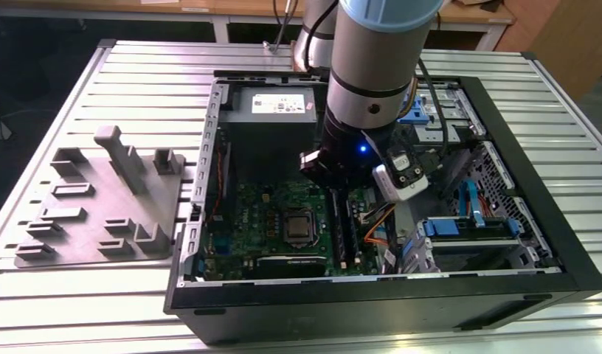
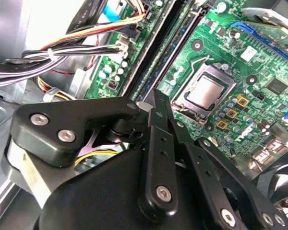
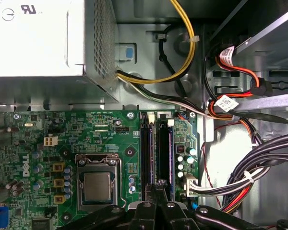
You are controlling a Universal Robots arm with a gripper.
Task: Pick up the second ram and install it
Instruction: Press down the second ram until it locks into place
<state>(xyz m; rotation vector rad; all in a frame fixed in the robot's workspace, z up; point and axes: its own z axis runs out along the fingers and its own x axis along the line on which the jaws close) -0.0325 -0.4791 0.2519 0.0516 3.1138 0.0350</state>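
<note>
Motherboard (image 3: 110, 134), cables (image 3: 240, 177) beside gripper (image 3: 159, 184)

Your open computer case (image 1: 498, 284) on the slatted table (image 1: 65, 302), motherboard (image 1: 271, 214) inside, fixture tray (image 1: 94, 199) on the exterior view's left

A robotics lab or workshop: slatted aluminium bench (image 1: 104, 295), grey fixture plate (image 1: 94, 206), opened computer case (image 1: 380, 295).

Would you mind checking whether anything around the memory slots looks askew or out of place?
Nothing stands out. The gripper sits over the memory slots beside the processor socket on the motherboard, and the slots run straight and parallel. Some of the cables at the side plug in at the board's edge. Whether the second ram is fully seated cannot be told.
</note>
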